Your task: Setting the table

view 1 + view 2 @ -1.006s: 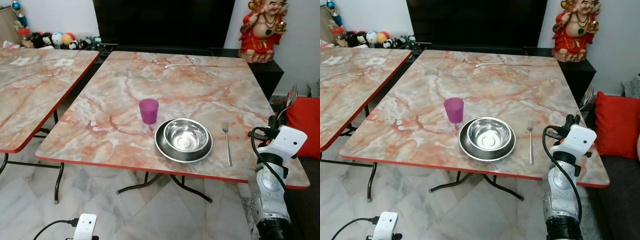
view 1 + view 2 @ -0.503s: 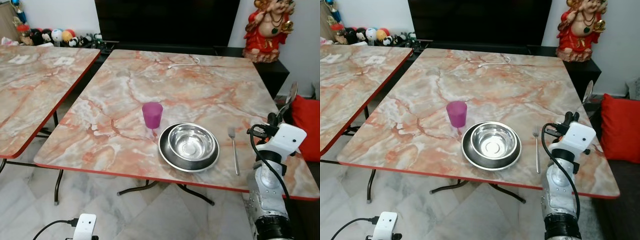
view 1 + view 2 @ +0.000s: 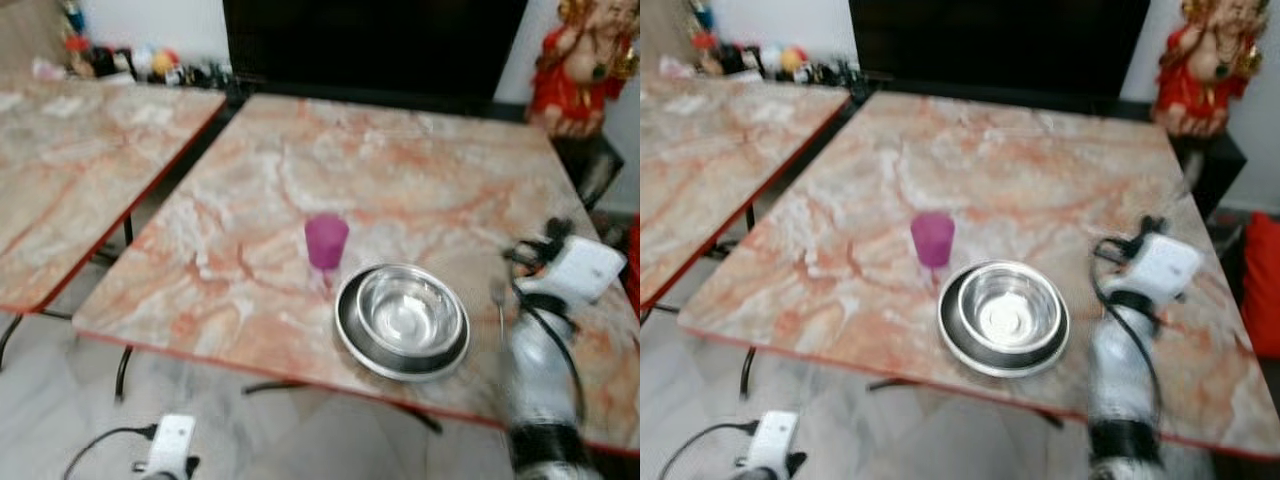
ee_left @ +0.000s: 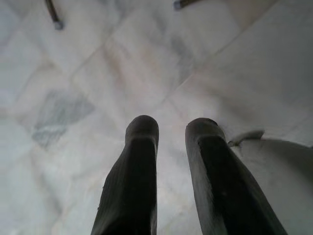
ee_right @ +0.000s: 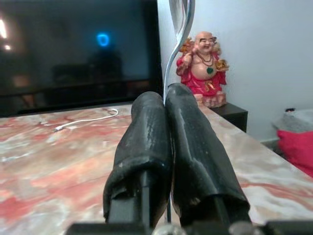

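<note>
One purple cup (image 3: pixel 326 242), one steel bowl (image 3: pixel 411 310) nested in one plate (image 3: pixel 363 340) and one fork (image 3: pixel 498 296) lay on the marble table (image 3: pixel 400 180) we observed, while the right gripper (image 5: pixel 166 100) pinched one spoon (image 5: pixel 179 29) and the left gripper (image 4: pixel 171 131) hung narrowly parted above the floor.

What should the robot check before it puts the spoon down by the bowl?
1. Thin silver metal spoon gripped in the right hand: ok, pinched between shut fingers.
2. Round steel bowl on its dark plate in place: ok.
3. Silver fork beside the plate: ok, partly behind the arm.
4. Purple plastic cup upright: ok.
5. Free spot for the spoon: ok, bare table near the bowl.
6. Left hand out of the way: ok, open above the floor.
</note>
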`<state>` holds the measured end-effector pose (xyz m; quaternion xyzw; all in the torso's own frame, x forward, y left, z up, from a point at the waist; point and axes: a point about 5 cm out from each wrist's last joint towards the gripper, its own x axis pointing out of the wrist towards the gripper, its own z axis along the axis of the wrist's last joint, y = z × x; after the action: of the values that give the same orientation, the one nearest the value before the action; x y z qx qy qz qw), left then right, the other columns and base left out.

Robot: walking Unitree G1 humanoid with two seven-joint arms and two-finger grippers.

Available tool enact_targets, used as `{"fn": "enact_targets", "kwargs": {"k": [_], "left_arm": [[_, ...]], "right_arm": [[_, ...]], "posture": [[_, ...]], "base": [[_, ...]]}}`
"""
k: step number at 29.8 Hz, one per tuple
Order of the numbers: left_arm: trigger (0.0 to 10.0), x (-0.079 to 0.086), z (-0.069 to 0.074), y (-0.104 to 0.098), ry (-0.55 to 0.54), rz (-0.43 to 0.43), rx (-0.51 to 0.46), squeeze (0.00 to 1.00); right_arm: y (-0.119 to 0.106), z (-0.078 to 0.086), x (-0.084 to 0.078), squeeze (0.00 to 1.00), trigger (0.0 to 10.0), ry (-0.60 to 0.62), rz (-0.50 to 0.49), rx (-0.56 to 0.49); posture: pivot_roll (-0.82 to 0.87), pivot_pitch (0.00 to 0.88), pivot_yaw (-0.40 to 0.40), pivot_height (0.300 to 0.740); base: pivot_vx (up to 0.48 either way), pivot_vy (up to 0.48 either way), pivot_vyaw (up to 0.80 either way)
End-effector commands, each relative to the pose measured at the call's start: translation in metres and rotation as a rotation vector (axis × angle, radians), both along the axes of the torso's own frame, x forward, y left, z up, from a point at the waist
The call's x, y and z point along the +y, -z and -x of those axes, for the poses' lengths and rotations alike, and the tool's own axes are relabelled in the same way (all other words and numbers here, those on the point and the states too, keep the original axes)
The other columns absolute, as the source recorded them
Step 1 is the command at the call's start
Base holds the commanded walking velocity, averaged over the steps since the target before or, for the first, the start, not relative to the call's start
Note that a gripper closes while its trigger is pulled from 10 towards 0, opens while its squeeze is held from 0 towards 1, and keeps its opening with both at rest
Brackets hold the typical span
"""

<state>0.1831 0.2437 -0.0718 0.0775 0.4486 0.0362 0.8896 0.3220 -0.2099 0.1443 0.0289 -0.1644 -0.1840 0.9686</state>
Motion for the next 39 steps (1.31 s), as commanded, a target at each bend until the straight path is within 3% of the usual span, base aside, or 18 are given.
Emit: {"fn": "enact_targets", "kwargs": {"k": [1,3,4,8,12,13,15,20,26,32,39], "left_arm": [[10.0,-0.005,-0.004,0.0,0.0,0.012,-0.002,0.0],[10.0,-0.005,-0.004,0.0,0.0,0.013,-0.001,0.0],[10.0,-0.005,-0.004,0.0,0.0,0.012,0.0,0.0],[10.0,-0.005,-0.004,0.0,0.002,0.013,0.001,0.0],[10.0,-0.005,-0.005,-0.001,0.006,0.014,-0.001,0.0],[10.0,-0.006,-0.006,-0.001,0.007,0.015,-0.003,0.0],[10.0,-0.006,-0.006,-0.001,0.007,0.015,-0.003,0.0],[10.0,-0.005,-0.007,-0.002,0.006,0.016,-0.004,0.0],[10.0,-0.004,-0.007,-0.002,0.001,0.017,-0.006,0.0],[10.0,-0.003,-0.008,-0.003,-0.002,0.02,-0.009,0.0],[10.0,0.0,-0.004,-0.002,-0.007,0.02,0.0,0.0]], "right_arm": [[-0.001,0.005,-0.017,0.0,10.0,0.052,0.004,-0.003],[-0.007,0.005,-0.026,0.0,10.0,0.069,0.016,-0.013],[-0.02,0.004,-0.043,0.0,10.0,0.091,0.042,-0.031],[-0.027,0.0,-0.062,0.0,10.0,0.11,0.07,0.035],[-0.037,-0.004,-0.079,0.0,10.0,0.047,0.046,0.066],[-0.031,-0.007,-0.084,0.0,10.0,0.024,0.034,0.154],[-0.025,-0.008,-0.088,0.0,10.0,0.018,0.024,0.209],[-0.006,-0.014,-0.081,0.0,10.0,-0.156,-0.053,0.341],[0.02,-0.014,-0.074,0.0,10.0,-0.234,-0.121,0.516],[0.035,-0.01,-0.07,0.0,10.0,-0.26,-0.202,0.585],[0.048,0.0,-0.073,0.0,10.0,-0.262,-0.215,0.647]], "posture": [[0.05,0.0,-0.01,0.74],[0.05,0.0,-0.008,0.74],[0.05,0.0,-0.008,0.74],[0.04,0.0,-0.005,0.74],[0.04,0.0,-0.003,0.74],[0.04,0.0,0.0,0.74],[0.03,0.001,0.0,0.74],[0.04,0.016,0.005,0.74],[0.04,0.027,0.005,0.74],[0.04,0.04,0.001,0.74],[0.04,0.033,0.0,0.74]], "base": [[0.0,0.0,0.0],[0.0,0.0,0.0],[0.0,0.0,0.0],[0.0,0.0,0.0],[0.0,0.0,0.0],[0.0,0.0,0.0],[0.0,0.0,0.0],[0.0,0.0,0.0],[0.0,0.0,0.0],[0.0,0.0,0.0],[0.0,0.0,0.0]]}}
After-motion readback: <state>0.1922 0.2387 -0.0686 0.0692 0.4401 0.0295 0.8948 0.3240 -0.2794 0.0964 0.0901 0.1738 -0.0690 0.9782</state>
